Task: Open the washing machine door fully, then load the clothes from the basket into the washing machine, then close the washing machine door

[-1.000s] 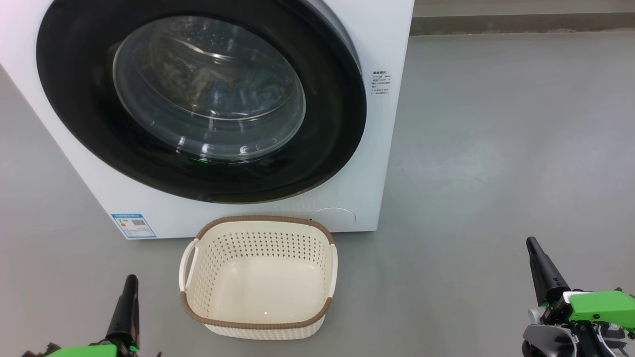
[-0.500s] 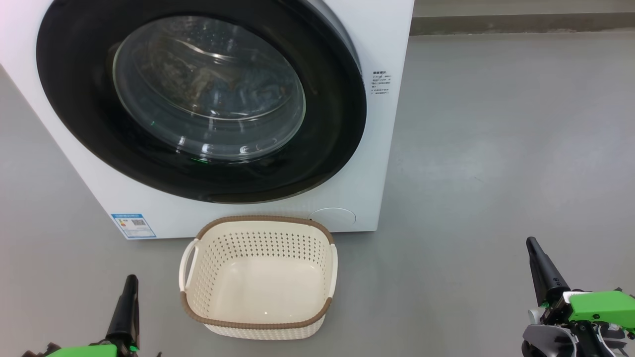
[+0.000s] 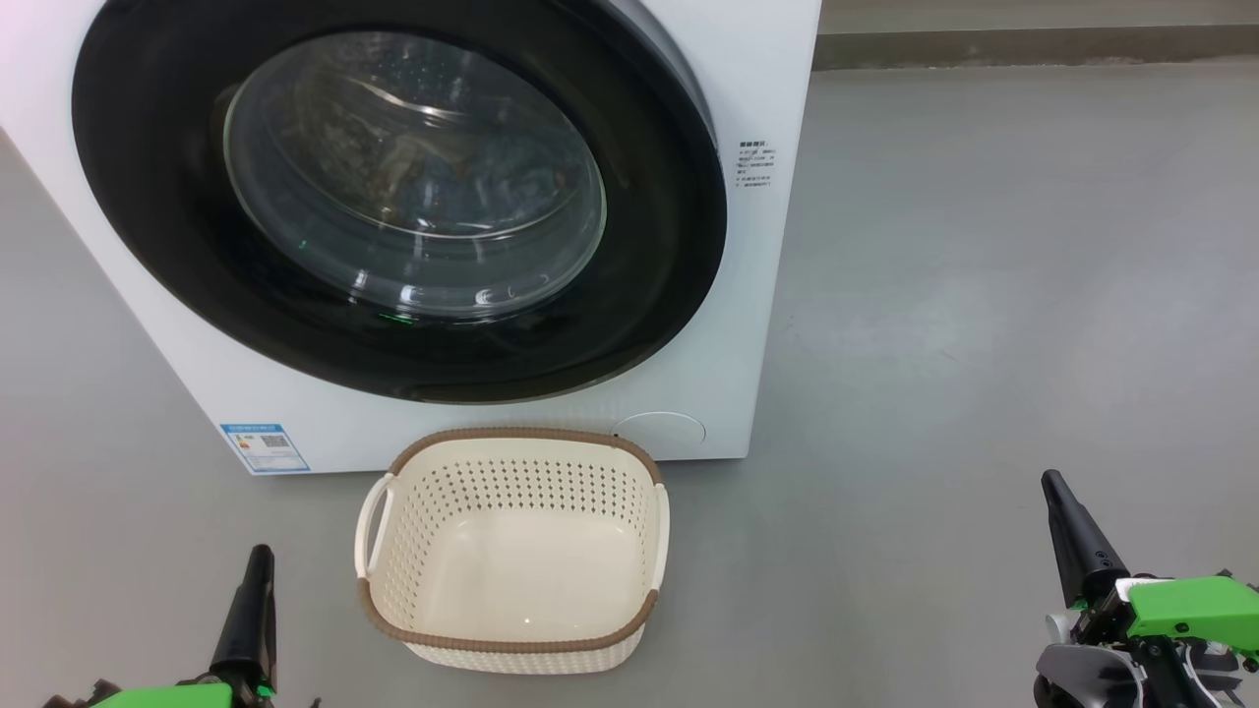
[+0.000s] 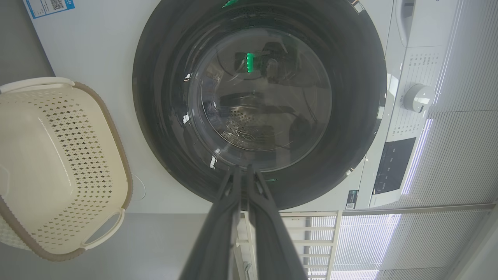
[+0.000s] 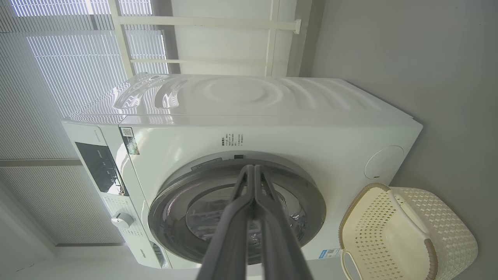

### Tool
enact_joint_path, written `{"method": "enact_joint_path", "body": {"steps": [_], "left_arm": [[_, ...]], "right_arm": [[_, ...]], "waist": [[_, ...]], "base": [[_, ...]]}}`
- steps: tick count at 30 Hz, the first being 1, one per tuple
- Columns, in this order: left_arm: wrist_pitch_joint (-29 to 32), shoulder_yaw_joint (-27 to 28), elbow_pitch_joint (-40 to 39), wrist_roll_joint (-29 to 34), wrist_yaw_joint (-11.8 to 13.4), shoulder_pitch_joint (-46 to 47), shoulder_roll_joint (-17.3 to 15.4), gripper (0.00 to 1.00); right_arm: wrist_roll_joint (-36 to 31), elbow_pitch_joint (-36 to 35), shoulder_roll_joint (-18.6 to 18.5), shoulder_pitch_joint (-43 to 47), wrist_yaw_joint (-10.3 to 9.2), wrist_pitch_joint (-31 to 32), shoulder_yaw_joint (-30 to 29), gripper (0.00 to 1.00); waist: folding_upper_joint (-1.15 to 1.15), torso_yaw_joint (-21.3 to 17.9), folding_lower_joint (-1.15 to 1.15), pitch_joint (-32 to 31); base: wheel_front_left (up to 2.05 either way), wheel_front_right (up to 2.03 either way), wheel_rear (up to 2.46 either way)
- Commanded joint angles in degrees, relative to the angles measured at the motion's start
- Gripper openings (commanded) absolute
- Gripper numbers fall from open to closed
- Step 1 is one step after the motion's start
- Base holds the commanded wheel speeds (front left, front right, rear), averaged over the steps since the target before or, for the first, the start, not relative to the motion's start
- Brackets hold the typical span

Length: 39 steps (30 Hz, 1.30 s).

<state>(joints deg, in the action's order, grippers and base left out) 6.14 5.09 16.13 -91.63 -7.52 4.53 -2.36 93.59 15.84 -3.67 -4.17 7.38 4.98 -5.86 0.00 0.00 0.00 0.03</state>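
The washing machine door (image 3: pixel 403 187) sits shut, flush against the front of the washing machine (image 3: pixel 767 98). The basket (image 3: pixel 521 434) stands upright on the floor (image 3: pixel 984 295), just on the near side of the machine, its bare bottom showing. The left gripper (image 3: pixel 262 560) hangs left of the basket and the right gripper (image 3: pixel 1054 487) well to its right. Both have their fingers clenched together, grasping nothing.

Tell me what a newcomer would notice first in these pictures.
The big glossy black washing machine door, shut, with its bulging glass window, dominates the upper left of the head view. Just in front of it on the grey floor stands the cream basket, empty. The left gripper and right gripper rest shut at the bottom corners.
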Motion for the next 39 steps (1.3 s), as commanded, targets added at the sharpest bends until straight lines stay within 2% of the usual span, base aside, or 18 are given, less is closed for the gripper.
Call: {"method": "enact_joint_path", "body": {"steps": [1, 39], "left_arm": [[0.41, 1.53, -1.76, -0.45, 0.03, 2.07, -0.52, 0.00], [0.41, 1.52, -1.76, -0.46, 0.03, 2.07, -0.52, 0.00]], "right_arm": [[-0.08, -1.56, -0.40, -2.28, 0.11, 0.23, 0.92, 0.00], [-0.35, -1.54, -0.17, -2.31, 0.11, 0.48, 0.60, 0.00]], "waist": [[0.00, 0.00, 0.00, 0.00], [0.00, 0.00, 0.00, 0.00]], "base": [[0.00, 0.00, 0.00], [0.00, 0.00, 0.00]]}}
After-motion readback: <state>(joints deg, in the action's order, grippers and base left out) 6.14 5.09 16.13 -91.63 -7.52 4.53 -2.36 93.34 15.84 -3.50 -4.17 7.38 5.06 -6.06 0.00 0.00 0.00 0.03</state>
